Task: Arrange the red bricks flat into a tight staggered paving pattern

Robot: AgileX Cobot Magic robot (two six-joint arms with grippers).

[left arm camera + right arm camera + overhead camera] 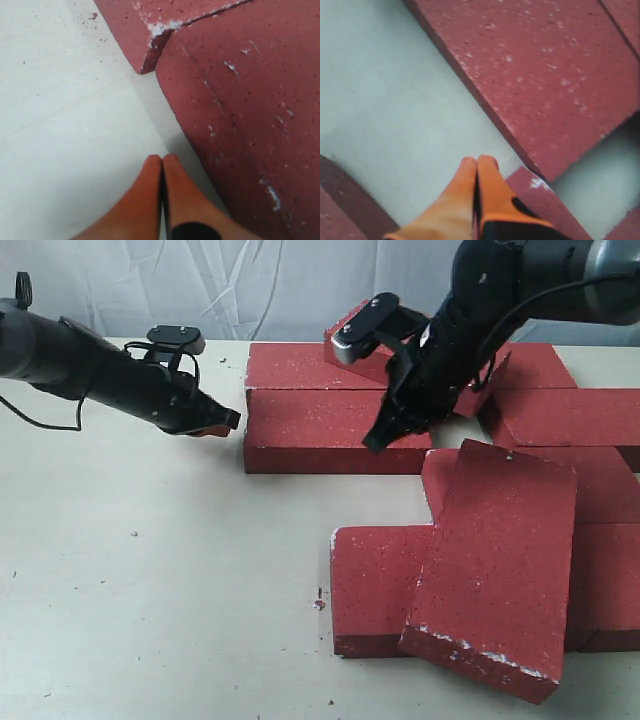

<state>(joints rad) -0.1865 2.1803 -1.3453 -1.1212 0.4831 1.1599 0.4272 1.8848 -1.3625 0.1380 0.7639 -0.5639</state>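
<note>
Right gripper (477, 160) pressed closed, over pale table (385, 90), red bricks (545, 60) alongside

Dark red bricks (330, 430) — white-speckled, mostly flat on table (150, 590), gaps btwn — front brick (495, 570) tilted atop neighbours.

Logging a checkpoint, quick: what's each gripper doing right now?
Left gripper: closed, holding nothing.
Right gripper: closed, holding nothing.
</note>
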